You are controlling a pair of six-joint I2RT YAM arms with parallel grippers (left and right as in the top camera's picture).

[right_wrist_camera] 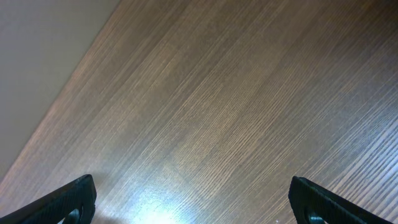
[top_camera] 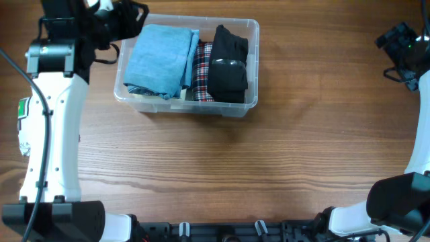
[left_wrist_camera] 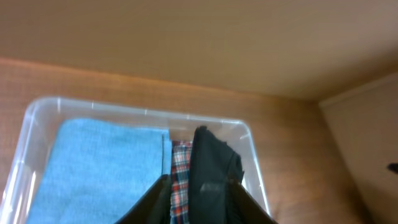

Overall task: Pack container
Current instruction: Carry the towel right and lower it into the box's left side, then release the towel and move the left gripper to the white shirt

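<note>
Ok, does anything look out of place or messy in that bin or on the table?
Nothing is spilled or damaged. The blue cloth, plaid cloth and black cloth all sit inside the container. Only the black one looks slightly bunched and seems to stand taller than its neighbours.

The left arm (top_camera: 60, 148) has a long white shell with black joint housings. A thin black cable (top_camera: 47, 134) lies along it, and a small green-printed white item lies on the table beneath it. The right arm (top_camera: 420, 141) has the same white link and black joints. Its fingers (right_wrist_camera: 73, 198) are matte black.
</note>
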